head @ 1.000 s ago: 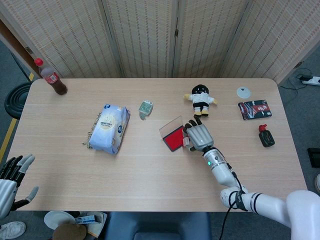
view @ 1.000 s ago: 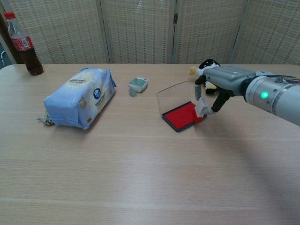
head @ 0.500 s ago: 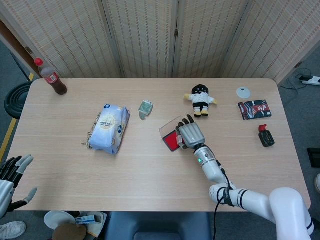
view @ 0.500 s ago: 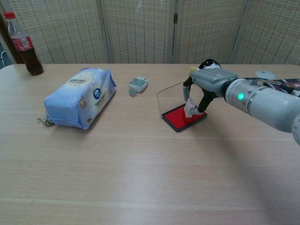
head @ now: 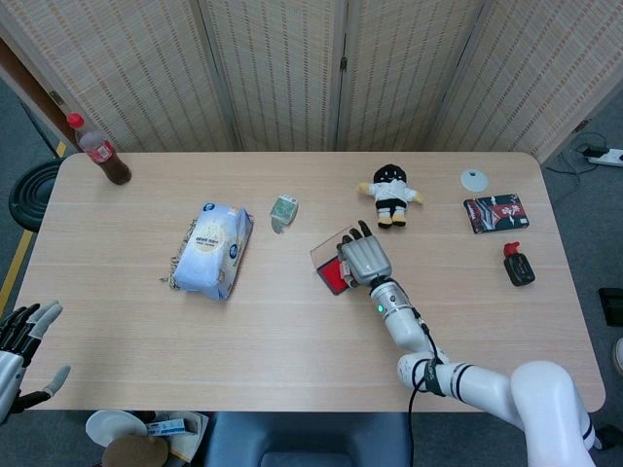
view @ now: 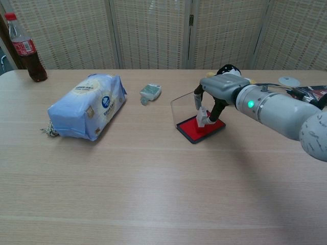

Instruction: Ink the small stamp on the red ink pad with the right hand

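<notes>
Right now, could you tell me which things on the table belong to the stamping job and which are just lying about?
In use: small stamp, held by the right hand over the red ink pad.

Lying about: tissue pack, cola bottle, doll, green packet, white disc, red-and-black booklet, small black bottle.

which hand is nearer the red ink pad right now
Right. The right hand is directly over the red ink pad, holding the small stamp on it. The left hand hangs off the table's near-left corner, far away.

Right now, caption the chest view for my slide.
Right hand holds the small stamp on the red ink pad.
</notes>
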Controlling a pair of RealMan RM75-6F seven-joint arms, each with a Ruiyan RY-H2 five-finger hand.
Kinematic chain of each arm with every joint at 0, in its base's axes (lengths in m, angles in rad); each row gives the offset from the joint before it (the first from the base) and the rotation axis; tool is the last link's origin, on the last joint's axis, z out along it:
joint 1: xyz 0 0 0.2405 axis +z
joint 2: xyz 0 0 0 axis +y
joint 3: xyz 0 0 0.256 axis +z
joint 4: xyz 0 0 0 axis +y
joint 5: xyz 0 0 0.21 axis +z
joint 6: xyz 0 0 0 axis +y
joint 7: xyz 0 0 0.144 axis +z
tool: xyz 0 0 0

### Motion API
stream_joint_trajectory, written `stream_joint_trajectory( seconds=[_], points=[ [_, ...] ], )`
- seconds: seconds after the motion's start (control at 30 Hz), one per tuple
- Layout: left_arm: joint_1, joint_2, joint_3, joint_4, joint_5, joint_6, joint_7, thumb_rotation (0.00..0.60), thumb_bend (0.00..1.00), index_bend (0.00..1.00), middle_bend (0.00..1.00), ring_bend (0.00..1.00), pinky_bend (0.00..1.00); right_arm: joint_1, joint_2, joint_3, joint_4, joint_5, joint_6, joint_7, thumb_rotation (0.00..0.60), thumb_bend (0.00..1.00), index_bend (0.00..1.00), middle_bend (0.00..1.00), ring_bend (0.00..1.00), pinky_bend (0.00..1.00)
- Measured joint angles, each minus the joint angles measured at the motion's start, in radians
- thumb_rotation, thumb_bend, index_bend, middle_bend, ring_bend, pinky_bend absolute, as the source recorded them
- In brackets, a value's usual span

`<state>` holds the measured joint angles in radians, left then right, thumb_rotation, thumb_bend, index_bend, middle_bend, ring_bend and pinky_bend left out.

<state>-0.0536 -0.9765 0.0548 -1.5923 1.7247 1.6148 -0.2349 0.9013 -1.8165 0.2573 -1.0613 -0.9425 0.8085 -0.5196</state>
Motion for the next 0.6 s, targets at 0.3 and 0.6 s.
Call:
stream_joint_trajectory(
  seconds=[0.3, 0.6],
  points=[
    [0.007, 0.003, 0.001, 0.008, 0.007, 0.021, -0.019, 0.6, 0.34, 0.0, 0.0, 0.0, 0.03, 0.024, -0.012, -0.005, 0.002, 0.067, -0.002, -0.081, 0.6, 0.27, 0.77, 0.29, 0.15, 0.0],
    [0.007, 0.001, 0.001, 0.011, 0.009, 0.022, -0.016, 0.6, 0.34, 0.0, 0.0, 0.0, 0.03, 0.029, -0.014, -0.018, 0.006, 0.08, -0.001, -0.093, 0.6, 0.28, 0.77, 0.29, 0.15, 0.0]
  ],
)
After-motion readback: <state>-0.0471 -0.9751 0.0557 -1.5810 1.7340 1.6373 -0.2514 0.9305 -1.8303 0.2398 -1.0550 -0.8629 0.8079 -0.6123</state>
